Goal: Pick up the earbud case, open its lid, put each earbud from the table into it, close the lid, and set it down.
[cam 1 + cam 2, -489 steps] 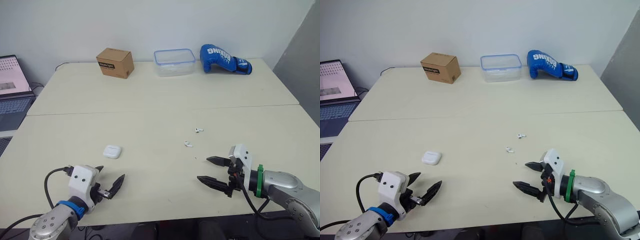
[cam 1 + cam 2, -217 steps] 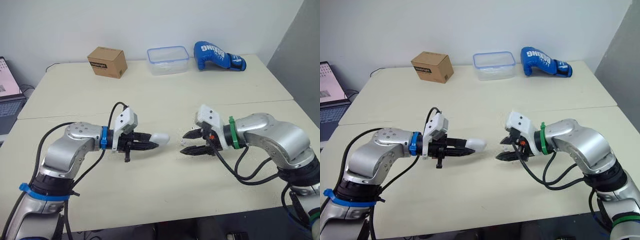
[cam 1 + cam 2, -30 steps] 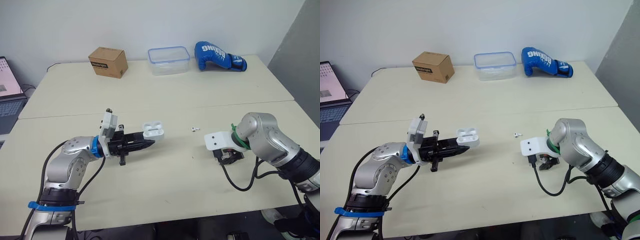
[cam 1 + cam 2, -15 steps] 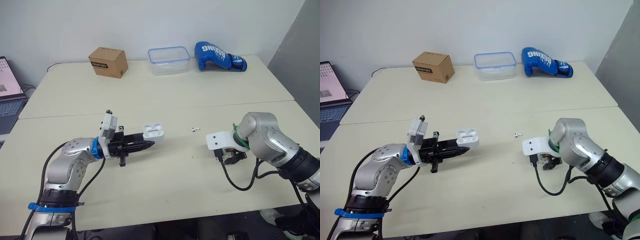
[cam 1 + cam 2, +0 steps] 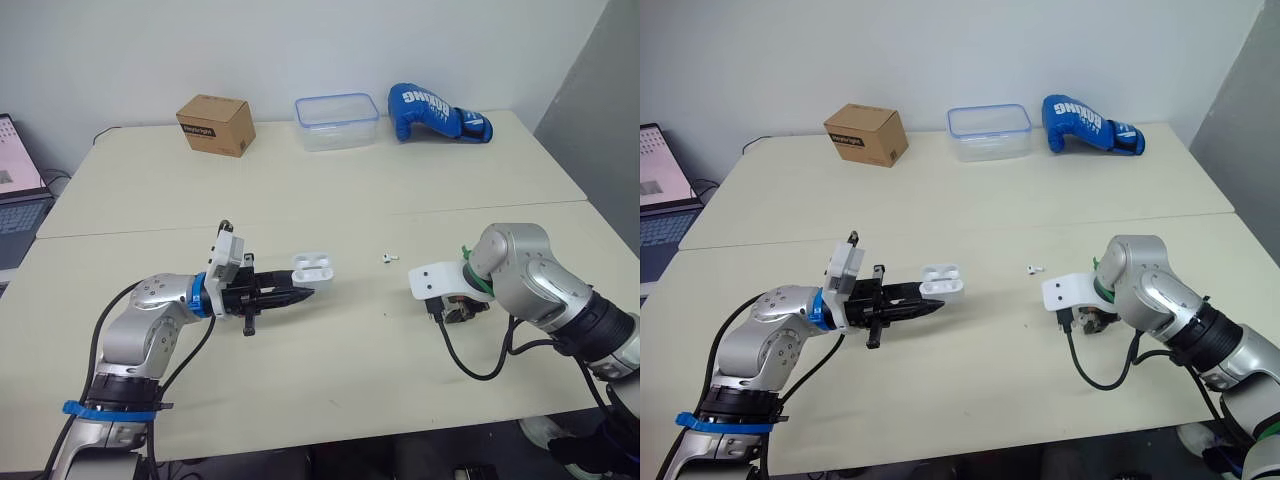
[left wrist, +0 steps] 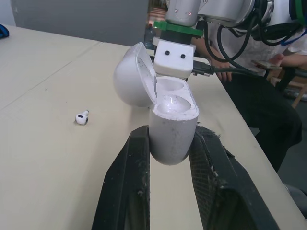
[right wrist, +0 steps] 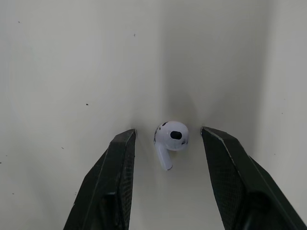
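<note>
Earbud case (image 6: 170, 124): one, held clear of the counter (image 5: 300, 190) on the robot's left. The left claw (image 5: 300, 291) is clamped on the case's lower body and the hinged lid is thrown back. Both wells appear empty.

Earbuds: two, both lying on the counter. One earbud (image 7: 171, 136) sits between the fingers of the right claw (image 7: 168, 133), which stand apart, one on each side of it, with no visible contact. The second earbud (image 5: 388, 257) lies between the case and the right arm, near neither claw.

Handling, as judged: case and earbuds are small, light, rigid shells of glossy plastic, so they are likely to slip or skid under an off-centre pinch. The earbud is best taken across its rounded head, with the stem left free to enter a well. The case is best gripped low on its body, away from the hinge.

Background: one cardboard box (image 5: 215, 124), one clear plastic container (image 5: 337, 121), one blue boxing glove (image 5: 436, 112) and one laptop (image 5: 15, 190).
</note>
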Robot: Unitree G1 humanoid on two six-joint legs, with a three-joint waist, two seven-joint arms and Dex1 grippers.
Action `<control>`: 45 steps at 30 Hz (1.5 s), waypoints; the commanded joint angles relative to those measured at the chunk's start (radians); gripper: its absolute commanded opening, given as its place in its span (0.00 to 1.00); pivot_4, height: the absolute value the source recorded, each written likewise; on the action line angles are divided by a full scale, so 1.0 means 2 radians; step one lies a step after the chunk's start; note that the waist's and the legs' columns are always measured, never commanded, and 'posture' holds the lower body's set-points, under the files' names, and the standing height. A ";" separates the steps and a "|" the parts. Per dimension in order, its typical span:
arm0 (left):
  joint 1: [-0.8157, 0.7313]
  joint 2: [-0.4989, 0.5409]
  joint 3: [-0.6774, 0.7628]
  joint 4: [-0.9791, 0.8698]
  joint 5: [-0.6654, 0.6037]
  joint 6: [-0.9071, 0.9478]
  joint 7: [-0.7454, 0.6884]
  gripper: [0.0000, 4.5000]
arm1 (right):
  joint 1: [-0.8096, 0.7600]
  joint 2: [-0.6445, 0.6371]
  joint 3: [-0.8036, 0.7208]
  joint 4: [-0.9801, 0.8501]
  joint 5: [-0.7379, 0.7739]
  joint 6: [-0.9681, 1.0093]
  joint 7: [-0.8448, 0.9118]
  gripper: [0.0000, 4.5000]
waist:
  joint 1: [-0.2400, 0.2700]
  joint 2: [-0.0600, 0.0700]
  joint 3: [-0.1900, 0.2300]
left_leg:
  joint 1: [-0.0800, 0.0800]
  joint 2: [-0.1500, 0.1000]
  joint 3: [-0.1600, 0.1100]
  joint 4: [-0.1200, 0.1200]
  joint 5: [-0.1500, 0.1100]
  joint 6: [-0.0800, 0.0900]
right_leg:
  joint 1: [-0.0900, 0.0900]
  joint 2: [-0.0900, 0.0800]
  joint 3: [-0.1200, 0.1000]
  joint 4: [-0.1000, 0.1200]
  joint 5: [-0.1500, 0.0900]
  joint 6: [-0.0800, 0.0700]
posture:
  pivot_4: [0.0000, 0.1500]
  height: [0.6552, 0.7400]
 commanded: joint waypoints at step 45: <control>-0.007 -0.014 -0.006 -0.001 0.006 -0.015 -0.003 0.18 | -0.003 -0.003 0.020 -0.028 -0.026 -0.009 0.035 0.30 | 0.000 0.000 0.000 | 0.000 0.000 0.000 0.000 0.000 0.000 | 0.000 0.000 0.000 0.000 0.000 0.000 | 1.00 0.89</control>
